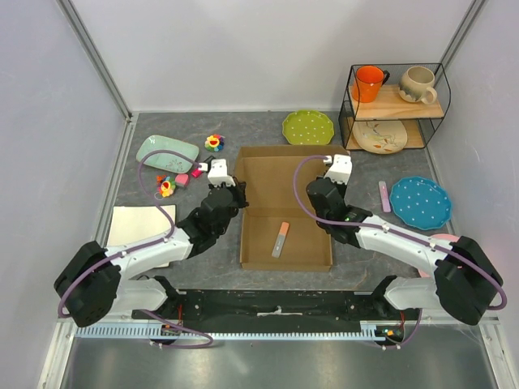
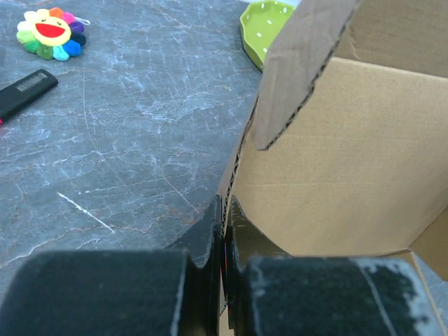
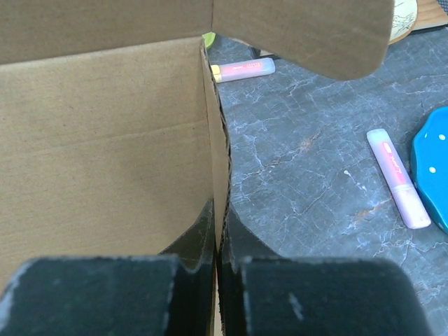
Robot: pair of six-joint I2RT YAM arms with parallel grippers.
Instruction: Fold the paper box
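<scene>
The brown paper box [image 1: 276,190] lies in the middle of the table, its side walls raised. My left gripper [image 1: 235,193] is shut on the box's left wall; in the left wrist view the corrugated edge [image 2: 238,157] runs down between the pinched fingers of that gripper [image 2: 224,210]. My right gripper [image 1: 312,194] is shut on the right wall, whose edge [image 3: 218,147] sits between the closed fingers of the gripper [image 3: 218,213]. A rounded flap [image 3: 308,31] hangs over the far corner. An orange and grey marker [image 1: 280,239] lies inside on the box floor.
A green dotted plate [image 1: 308,126] sits behind the box, a wire shelf [image 1: 395,108] with mugs and a plate at back right. A blue plate [image 1: 419,202] and pink highlighter [image 1: 383,196] lie right. A mint tray [image 1: 167,152], flower toy [image 1: 214,143] and white board [image 1: 139,224] lie left.
</scene>
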